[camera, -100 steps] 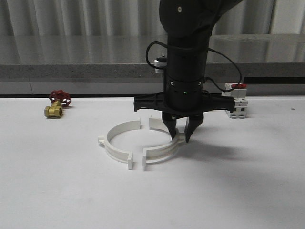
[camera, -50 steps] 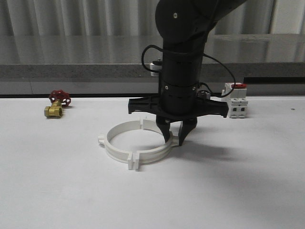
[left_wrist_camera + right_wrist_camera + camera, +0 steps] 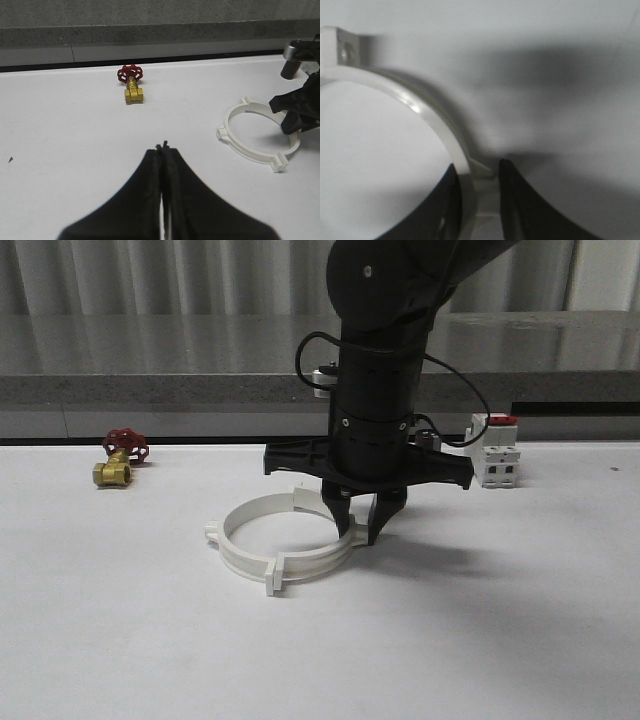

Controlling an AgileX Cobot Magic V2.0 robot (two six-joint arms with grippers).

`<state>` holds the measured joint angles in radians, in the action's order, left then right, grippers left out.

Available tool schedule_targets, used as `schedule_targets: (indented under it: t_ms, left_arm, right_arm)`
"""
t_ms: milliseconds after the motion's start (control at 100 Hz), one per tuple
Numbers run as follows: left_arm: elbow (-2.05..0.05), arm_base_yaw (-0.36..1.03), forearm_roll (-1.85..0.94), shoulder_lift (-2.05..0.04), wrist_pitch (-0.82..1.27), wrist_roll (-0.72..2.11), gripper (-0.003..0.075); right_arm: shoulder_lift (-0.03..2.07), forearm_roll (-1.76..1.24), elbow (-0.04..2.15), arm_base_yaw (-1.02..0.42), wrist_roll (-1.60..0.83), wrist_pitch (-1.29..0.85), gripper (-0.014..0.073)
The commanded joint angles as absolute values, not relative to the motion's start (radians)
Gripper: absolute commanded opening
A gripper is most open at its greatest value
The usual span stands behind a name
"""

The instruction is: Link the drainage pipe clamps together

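White plastic clamps (image 3: 280, 540): two halves abutting as ring, mid-table, front tabs touching. R gripper (image 3: 360, 530) pinching right half's band, fingers astride wall, holding it. L gripper (image 3: 163, 150) closed on nothing, hovers apart nr valve (image 3: 131, 86). Risk: tabs only butted, maybe not latched; release or lift could drag half, reopen seam. Breaker (image 3: 494, 450) clear of work
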<state>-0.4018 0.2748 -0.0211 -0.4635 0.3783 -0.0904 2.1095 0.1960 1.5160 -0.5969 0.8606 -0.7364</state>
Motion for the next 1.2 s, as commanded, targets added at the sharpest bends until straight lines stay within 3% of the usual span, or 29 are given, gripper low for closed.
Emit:
schedule_targets:
  t_ms: [0, 320, 680, 900, 1190]
  left_arm:
    - [-0.429, 0.271, -0.024, -0.466, 0.310, -0.089, -0.0020]
    - [-0.429, 0.271, -0.024, -0.466, 0.310, -0.089, -0.0020]
    - [-0.429, 0.271, -0.024, -0.466, 0.310, -0.089, -0.0020]
    - [-0.429, 0.271, -0.024, -0.466, 0.310, -0.089, -0.0020]
    - [-0.429, 0.271, -0.024, -0.466, 0.310, -0.089, -0.0020]
  right_arm:
    - [2.053, 0.208, 1.545, -0.598, 0.860, -0.709, 0.0181]
    - [2.053, 0.206, 1.545, -0.598, 0.860, -0.713, 0.0402]
    - [2.022, 0.207, 1.547, -0.596, 0.789, -0.722, 0.0409]
    - [1.929, 0.213, 1.547, -0.577, 0.684, -0.719, 0.0549]
    - [1.731, 0.350, 1.497, -0.519, 0.627, -0.795, 0.0551]
